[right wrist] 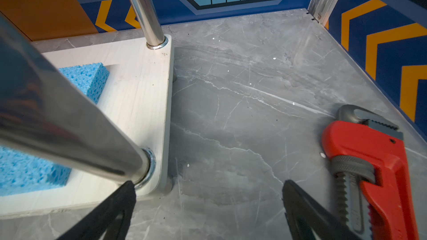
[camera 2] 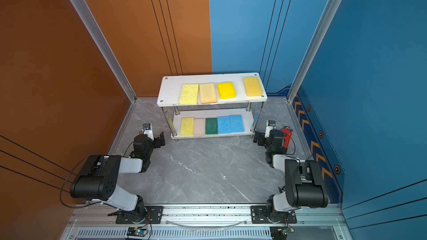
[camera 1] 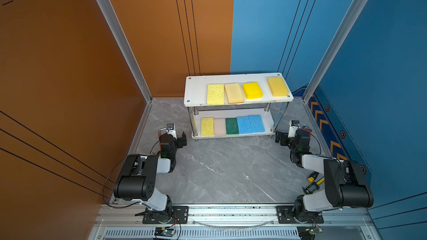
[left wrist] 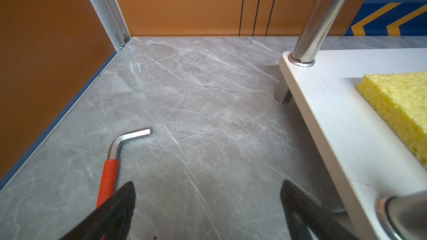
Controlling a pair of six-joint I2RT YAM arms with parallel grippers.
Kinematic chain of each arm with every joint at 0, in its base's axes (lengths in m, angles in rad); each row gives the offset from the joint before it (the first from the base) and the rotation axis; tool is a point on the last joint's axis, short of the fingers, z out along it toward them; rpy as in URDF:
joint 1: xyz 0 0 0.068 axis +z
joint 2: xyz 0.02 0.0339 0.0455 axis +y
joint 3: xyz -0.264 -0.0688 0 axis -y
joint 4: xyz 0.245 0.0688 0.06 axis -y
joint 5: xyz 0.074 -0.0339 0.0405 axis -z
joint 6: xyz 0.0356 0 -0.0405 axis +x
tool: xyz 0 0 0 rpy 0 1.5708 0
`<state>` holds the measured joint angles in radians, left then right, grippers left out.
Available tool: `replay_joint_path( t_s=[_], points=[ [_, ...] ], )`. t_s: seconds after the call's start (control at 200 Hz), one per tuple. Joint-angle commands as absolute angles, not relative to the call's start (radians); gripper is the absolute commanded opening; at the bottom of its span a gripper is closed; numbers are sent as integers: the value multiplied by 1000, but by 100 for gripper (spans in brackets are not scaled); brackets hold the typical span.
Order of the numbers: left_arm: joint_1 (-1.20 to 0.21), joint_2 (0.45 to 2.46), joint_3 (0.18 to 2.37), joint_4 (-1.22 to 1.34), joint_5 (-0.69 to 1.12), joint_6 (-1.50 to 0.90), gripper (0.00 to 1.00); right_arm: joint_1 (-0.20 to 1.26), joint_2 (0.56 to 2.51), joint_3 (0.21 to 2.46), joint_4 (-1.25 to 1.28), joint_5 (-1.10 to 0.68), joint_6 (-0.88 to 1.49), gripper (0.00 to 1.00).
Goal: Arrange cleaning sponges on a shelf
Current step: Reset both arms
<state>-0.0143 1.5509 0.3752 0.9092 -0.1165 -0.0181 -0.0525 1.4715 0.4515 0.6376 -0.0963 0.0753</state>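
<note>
The shelf [camera 1: 196,88] [camera 2: 169,88] stands at the back of the grey floor. Several yellow cleaning sponges [camera 1: 252,90] lie in a row on its top board. On the lower board lie a pale-yellow sponge [camera 1: 207,126], a pinkish-beige one [camera 1: 219,126], a dark green one [camera 1: 232,126] and two blue ones [camera 1: 244,125]. My left gripper [camera 1: 181,140] [left wrist: 208,185] hangs open and empty beside the shelf's left end, near the pale-yellow sponge [left wrist: 399,109]. Open and empty too, my right gripper [camera 1: 280,138] [right wrist: 209,184] is at the shelf's right end, beside a blue sponge [right wrist: 90,79].
An orange-handled hex key [left wrist: 120,148] lies on the floor by the left gripper. Next to the right gripper lies a red pipe wrench [right wrist: 369,158] [camera 2: 287,135]. Small tools [camera 1: 312,182] sit by the right arm's base. Walls close in on the left, back and right.
</note>
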Motion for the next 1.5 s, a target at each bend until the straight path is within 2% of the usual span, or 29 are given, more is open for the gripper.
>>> replay_joint_path(
  t_s=[0.0, 0.24, 0.39, 0.521, 0.736, 1.001, 1.496],
  points=[
    [-21, 1560, 379, 919, -138, -1, 98, -61, 1457, 418, 765, -117, 89, 100],
    [-21, 1559, 379, 919, -140, 0, 98, -75, 1495, 342, 941, -125, 110, 100],
    [-21, 1559, 379, 919, -140, 0, 98, -61, 1500, 369, 890, -104, 96, 100],
    [-20, 1560, 378, 919, -139, -1, 98, -4, 1514, 425, 788, -2, 57, 100],
    [-21, 1560, 378, 919, -140, 0, 98, 13, 1521, 417, 806, 85, 65, 100],
    [-21, 1559, 379, 919, -142, 0, 98, 14, 1546, 373, 908, 82, 64, 100],
    [-22, 1559, 379, 919, -141, -1, 98, 12, 1549, 379, 899, 77, 66, 100]
  ],
)
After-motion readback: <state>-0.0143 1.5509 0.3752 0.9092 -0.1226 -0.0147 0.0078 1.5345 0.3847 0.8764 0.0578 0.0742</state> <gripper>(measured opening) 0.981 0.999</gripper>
